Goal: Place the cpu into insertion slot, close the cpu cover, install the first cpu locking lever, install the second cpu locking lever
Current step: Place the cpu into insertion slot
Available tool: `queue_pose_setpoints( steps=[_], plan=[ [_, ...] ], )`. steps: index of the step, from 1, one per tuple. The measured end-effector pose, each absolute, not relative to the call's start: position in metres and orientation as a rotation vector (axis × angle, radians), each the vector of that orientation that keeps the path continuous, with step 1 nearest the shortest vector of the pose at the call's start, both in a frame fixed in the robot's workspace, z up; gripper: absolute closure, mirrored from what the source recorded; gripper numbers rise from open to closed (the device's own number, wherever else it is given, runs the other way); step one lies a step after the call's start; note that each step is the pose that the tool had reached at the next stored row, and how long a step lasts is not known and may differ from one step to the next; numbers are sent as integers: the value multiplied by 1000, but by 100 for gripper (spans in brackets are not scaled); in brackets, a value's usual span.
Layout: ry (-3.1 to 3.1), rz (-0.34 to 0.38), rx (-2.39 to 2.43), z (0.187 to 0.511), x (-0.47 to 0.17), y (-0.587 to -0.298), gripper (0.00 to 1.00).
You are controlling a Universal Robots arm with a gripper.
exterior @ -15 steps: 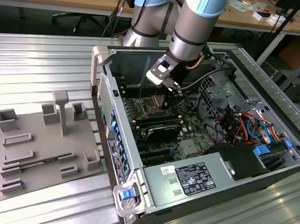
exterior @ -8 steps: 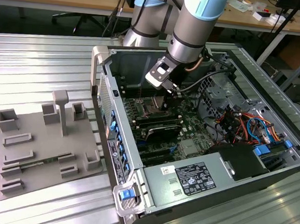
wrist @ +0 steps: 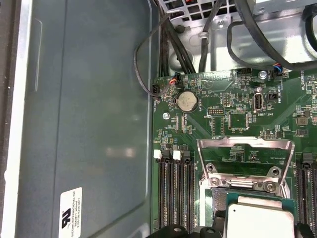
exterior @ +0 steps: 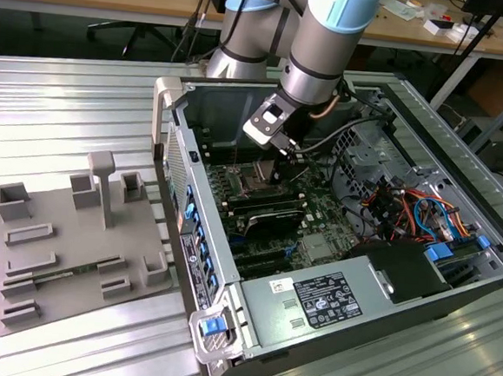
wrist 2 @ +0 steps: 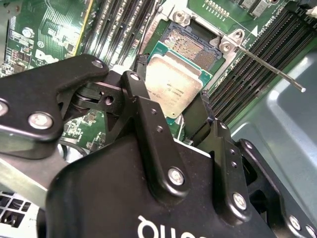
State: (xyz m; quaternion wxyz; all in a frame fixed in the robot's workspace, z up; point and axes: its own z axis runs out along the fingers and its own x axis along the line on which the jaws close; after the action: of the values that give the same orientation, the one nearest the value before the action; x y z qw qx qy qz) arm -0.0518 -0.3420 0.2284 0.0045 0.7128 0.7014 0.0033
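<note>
My gripper is shut on the cpu, a silver-topped square chip with a green edge, with black fingers against two opposite sides. The chip hangs just above and partly over the insertion slot, whose dark pin field shows beyond it. In the first wrist view the cpu lies below the cpu cover, a silver frame swung up and open. A thin metal locking lever sticks out free beside the socket. In the exterior view the gripper reaches down into the open computer case, over the socket.
Black memory slots flank the socket on both sides. Cable bundles and the grey case wall lie close by. A grey fixture tray sits on the table at the exterior view's left. The power supply fills the case's near end.
</note>
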Motion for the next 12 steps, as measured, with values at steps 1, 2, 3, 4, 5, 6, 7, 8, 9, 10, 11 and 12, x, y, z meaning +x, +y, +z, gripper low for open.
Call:
queue_pose_setpoints(
  steps=[1, 2, 3, 4, 5, 6, 7, 8, 9, 10, 11, 12],
  plan=[
    [2210, 10, 2220, 228, -52, -342, 45],
    [2224, 11, 2206, 228, -52, -342, 45],
    [2238, 11, 2192, 228, -52, -342, 45],
    [2252, 11, 2178, 228, -52, -341, 45],
    [2258, 11, 2172, 228, -52, -341, 45],
    [2259, 11, 2171, 228, -52, -341, 45],
    [2259, 11, 2171, 228, -52, -341, 45],
    [2259, 11, 2171, 227, -52, -341, 45],
    [2259, 11, 2171, 227, -52, -341, 45],
    [2259, 11, 2171, 227, -52, -341, 45],
    [2259, 11, 2171, 226, -52, -341, 45],
    [2259, 11, 2171, 226, -52, -341, 45]
  ],
)
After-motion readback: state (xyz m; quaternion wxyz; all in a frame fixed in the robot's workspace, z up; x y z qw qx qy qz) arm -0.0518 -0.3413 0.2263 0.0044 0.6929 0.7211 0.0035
